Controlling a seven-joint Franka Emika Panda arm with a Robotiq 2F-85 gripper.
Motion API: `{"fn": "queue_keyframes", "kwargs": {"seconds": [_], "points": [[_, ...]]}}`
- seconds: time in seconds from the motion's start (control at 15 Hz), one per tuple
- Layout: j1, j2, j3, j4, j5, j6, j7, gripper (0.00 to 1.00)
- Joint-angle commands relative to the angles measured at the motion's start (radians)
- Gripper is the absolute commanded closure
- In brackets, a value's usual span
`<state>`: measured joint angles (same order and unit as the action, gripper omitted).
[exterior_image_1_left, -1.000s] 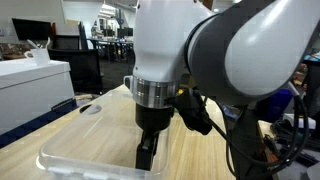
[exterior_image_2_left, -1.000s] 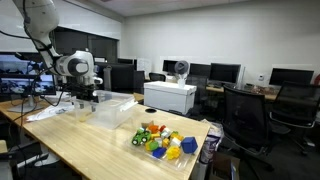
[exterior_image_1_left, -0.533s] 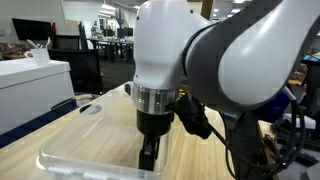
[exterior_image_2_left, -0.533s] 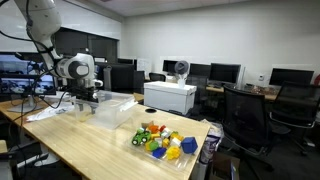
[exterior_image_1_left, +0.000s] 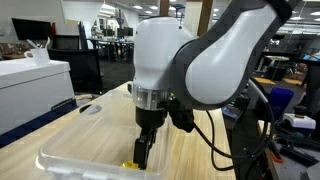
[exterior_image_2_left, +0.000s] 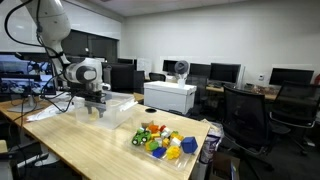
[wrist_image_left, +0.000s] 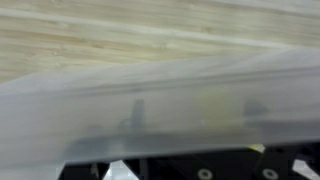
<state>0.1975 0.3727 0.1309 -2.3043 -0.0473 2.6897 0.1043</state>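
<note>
My gripper (exterior_image_1_left: 143, 152) points straight down into a clear plastic bin (exterior_image_1_left: 70, 160) on a wooden table (exterior_image_1_left: 195, 160). Its dark fingers (exterior_image_1_left: 146, 148) reach close to the bin's floor near the front wall. A small yellow piece (exterior_image_1_left: 131, 164) lies in the bin right beside the fingertips. In an exterior view the gripper (exterior_image_2_left: 97, 110) stands over the bin (exterior_image_2_left: 118, 112) with its fingers apart and nothing seen between them. The wrist view is blurred: the bin's cloudy wall (wrist_image_left: 160, 100) fills it, with a faint yellow patch (wrist_image_left: 215, 105) behind.
A pile of colourful toys (exterior_image_2_left: 160, 141) lies on the table nearer its end. A white box (exterior_image_2_left: 170, 96) stands on a desk behind, with office chairs (exterior_image_2_left: 245, 115) and monitors (exterior_image_2_left: 290, 77) around. A white box (exterior_image_1_left: 30, 85) stands beyond the table's far edge.
The arm has moved only a little sideways and down over the bin. The gripper stays low in the bin, and the yellow piece now shows beside the fingertips.
</note>
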Motion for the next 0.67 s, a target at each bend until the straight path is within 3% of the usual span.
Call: {"fn": "queue_keyframes", "kwargs": {"seconds": [0.0,0.13,0.33,0.6], "points": [[-0.034,-0.026,-0.023,-0.043,0.015,0.04,-0.01,0.0],[-0.024,-0.055,-0.015,-0.06,0.014,0.057,-0.007,0.0],[-0.001,-0.228,0.04,-0.144,0.025,0.054,-0.008,0.0],[0.013,-0.274,0.066,-0.152,0.025,0.044,-0.017,0.0]]}}
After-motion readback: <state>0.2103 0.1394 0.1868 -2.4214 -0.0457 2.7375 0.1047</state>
